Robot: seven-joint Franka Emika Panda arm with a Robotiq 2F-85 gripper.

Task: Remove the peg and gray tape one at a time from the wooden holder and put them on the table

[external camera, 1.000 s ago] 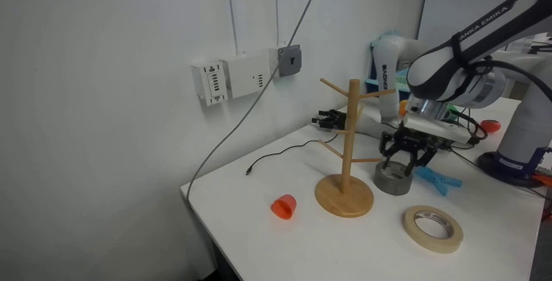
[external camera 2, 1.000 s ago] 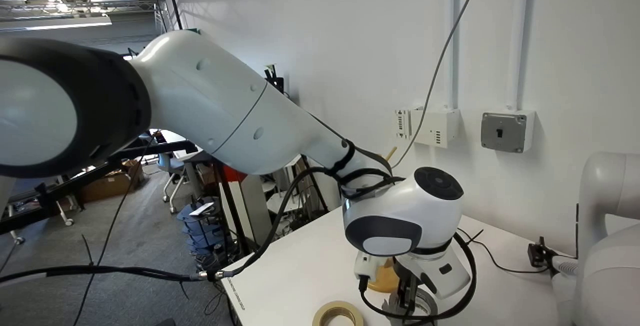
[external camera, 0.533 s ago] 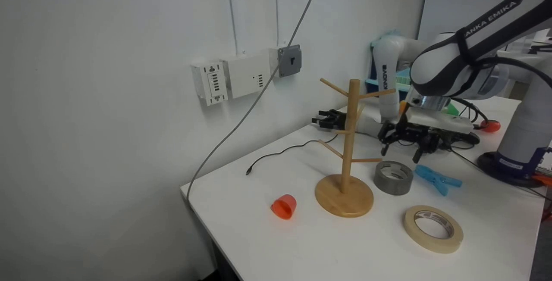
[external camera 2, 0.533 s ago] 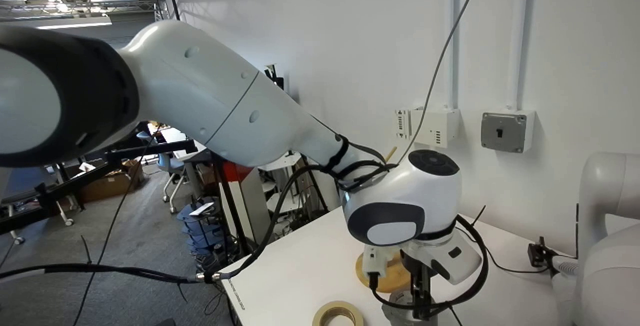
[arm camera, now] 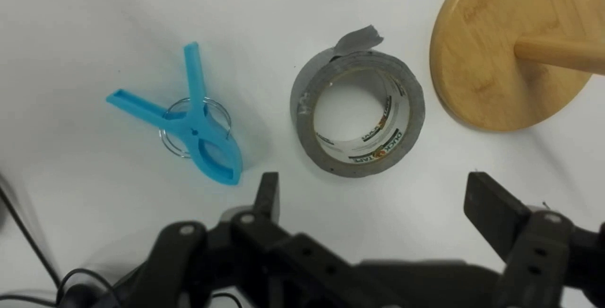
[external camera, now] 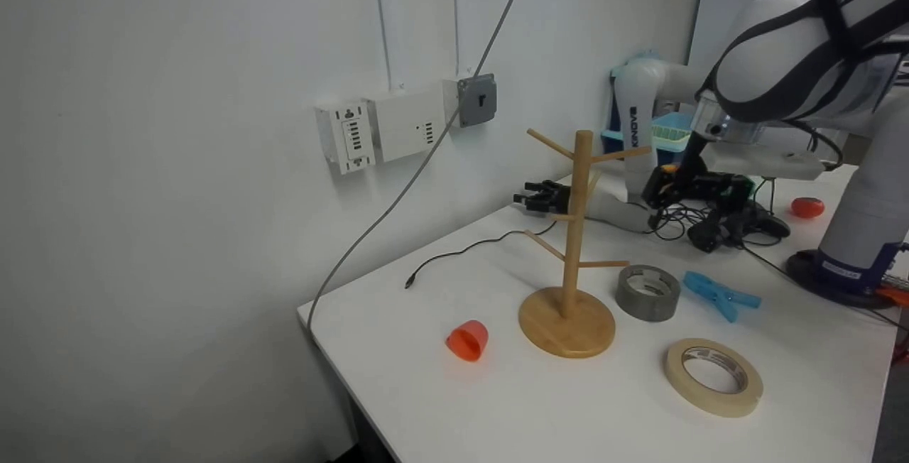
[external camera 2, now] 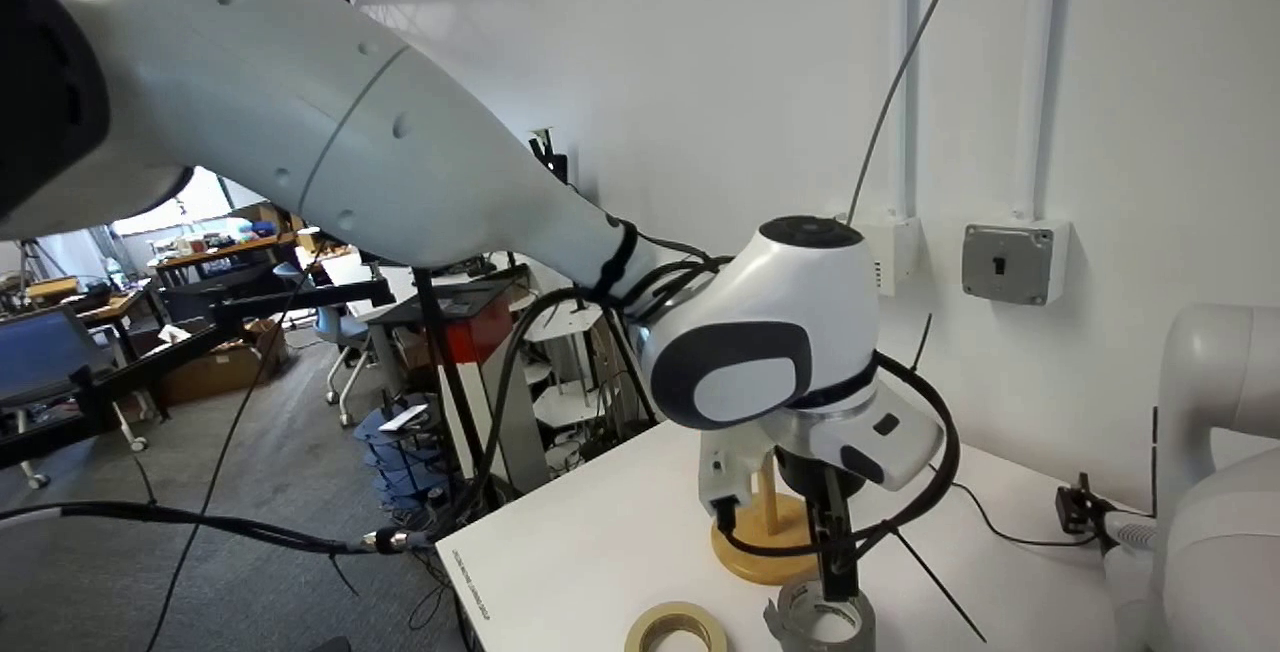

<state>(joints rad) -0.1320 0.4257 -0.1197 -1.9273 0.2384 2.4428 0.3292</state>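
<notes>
Although it lies just beside the holder (external camera: 576, 236), the tape (external camera: 645, 307) is off its branches, flat on the counter (external camera: 525, 413), a narrow white strip between it and the base. Farther from the holder, past the tape, the peg (arm camera: 201, 131) lies on the counter; a beige roll (external camera: 714, 405) is near the holder. Across the holder from the tape, a red cup (external camera: 472, 335) rests tipped over, its mouth showing. Well behind the holder stands a blue bin (external camera: 675, 121), whose contents are too small to tell. Cup and bin show only in an exterior view, while only in the wrist view can the DUCK TAPE print inside the tape be read and the peg's wire spring seen. In both exterior views the arm (external camera 2: 430, 162) slopes down to the pincer (arm camera: 372, 187), which points downward above the counter on the tape's side of the holder, its jaws spread wide apart.
</notes>
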